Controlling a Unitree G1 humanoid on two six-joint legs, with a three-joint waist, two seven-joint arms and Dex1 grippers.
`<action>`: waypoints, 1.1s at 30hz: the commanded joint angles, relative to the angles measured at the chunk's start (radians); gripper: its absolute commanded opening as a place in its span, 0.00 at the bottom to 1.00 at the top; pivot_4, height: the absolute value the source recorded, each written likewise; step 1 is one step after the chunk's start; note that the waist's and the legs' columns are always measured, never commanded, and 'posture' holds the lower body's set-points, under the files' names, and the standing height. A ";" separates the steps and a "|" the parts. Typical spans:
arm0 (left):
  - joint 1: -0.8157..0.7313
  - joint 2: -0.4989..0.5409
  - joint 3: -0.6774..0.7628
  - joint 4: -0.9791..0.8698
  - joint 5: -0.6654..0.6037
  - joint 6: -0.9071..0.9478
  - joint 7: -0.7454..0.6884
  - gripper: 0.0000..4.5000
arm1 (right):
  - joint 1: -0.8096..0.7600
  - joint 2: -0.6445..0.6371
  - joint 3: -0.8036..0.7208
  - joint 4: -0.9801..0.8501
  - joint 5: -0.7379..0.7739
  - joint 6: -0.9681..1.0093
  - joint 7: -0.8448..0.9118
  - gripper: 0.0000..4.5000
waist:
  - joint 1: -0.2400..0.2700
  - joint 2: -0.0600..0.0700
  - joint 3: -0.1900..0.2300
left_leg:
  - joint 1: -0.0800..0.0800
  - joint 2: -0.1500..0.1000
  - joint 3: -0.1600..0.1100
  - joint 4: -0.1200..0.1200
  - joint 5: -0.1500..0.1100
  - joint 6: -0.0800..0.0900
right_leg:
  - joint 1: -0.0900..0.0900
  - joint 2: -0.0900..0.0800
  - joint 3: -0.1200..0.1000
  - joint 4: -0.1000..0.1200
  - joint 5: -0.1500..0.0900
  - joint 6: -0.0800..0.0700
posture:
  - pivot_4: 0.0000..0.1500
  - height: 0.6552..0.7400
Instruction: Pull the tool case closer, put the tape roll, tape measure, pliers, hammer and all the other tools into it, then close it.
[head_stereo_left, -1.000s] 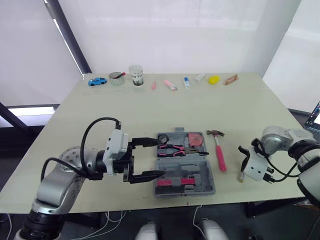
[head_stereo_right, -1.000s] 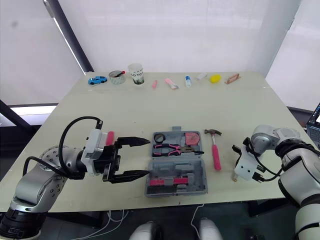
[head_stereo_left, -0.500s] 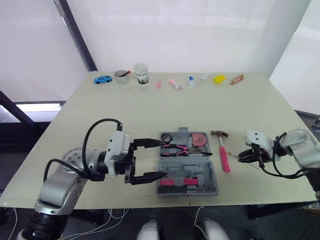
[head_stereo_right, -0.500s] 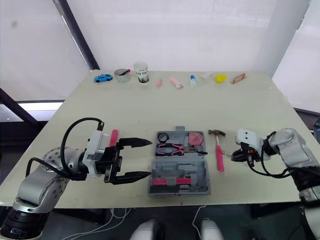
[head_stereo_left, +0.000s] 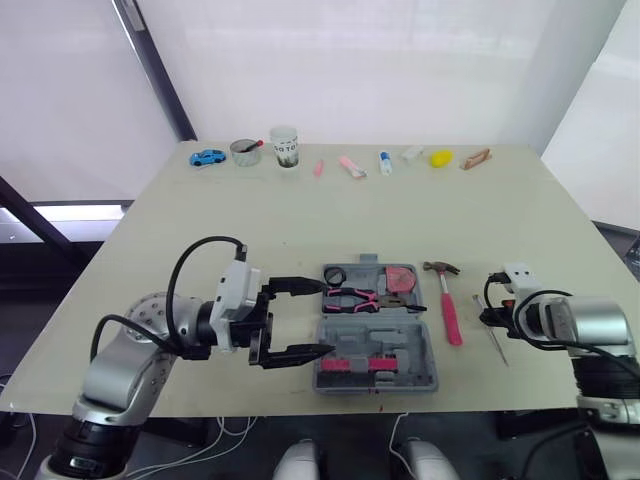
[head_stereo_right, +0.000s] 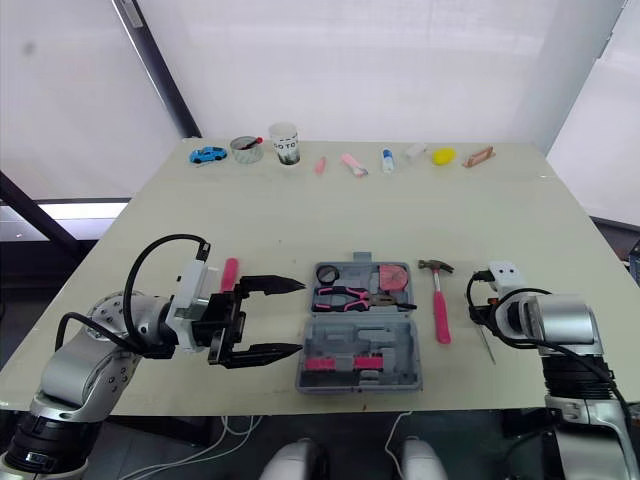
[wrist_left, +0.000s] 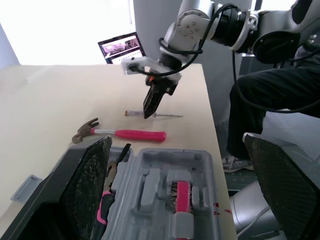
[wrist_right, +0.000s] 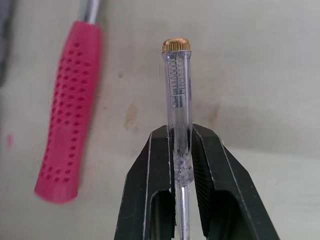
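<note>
The grey tool case (head_stereo_left: 375, 345) lies open at the table's front middle. Its far half holds the tape roll (head_stereo_left: 333, 275), pink-handled pliers (head_stereo_left: 350, 296) and pink tape measure (head_stereo_left: 398, 279); a pink tool (head_stereo_left: 365, 363) sits in the near half. The pink-handled hammer (head_stereo_left: 447, 312) lies on the table just right of the case. Further right lies a clear-handled screwdriver (wrist_right: 177, 85) with a brass cap, and my right gripper (wrist_right: 178, 150) is shut on its handle, pointing down at the table (wrist_left: 152, 102). Left of the case, my left gripper (head_stereo_left: 322, 318) stands open and empty.
Along the far edge stand a blue toy car (head_stereo_left: 207, 157), a small bowl (head_stereo_left: 241, 152), a cup (head_stereo_left: 284, 146), small pink items, a bottle and a yellow object (head_stereo_left: 428, 157). A pink marker (head_stereo_right: 229, 272) lies behind my left arm. The front table edge runs close below the case.
The right wrist has turned over the screwdriver and its fingers now clamp the handle. The left gripper has stayed put. The head camera has shifted slightly.
</note>
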 joint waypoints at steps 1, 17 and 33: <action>-0.020 -0.001 -0.005 -0.006 -0.005 -0.015 -0.011 1.00 | 0.014 0.012 -0.028 -0.057 0.010 -0.024 -0.075 0.31 | -0.001 0.000 0.000 | 0.000 0.000 0.000 0.000 0.000 0.000 | 0.000 0.000 0.000 0.000 0.000 0.000 | 1.00 1.00; -0.035 0.005 -0.011 -0.001 -0.013 -0.007 -0.018 1.00 | 0.356 0.001 -0.110 -0.182 0.140 -0.673 -0.034 0.99 | -0.001 0.000 0.000 | -0.001 0.000 -0.002 -0.002 0.000 0.000 | 0.000 0.001 -0.001 -0.002 0.001 0.006 | 1.00 1.00; -0.066 0.023 -0.004 0.006 -0.018 0.019 -0.029 1.00 | 0.445 0.067 -0.069 0.046 0.166 -1.027 -0.043 0.52 | -0.004 0.000 0.000 | 0.001 0.000 0.000 -0.001 0.000 0.000 | 0.000 0.001 0.002 -0.002 0.002 0.004 | 1.00 1.00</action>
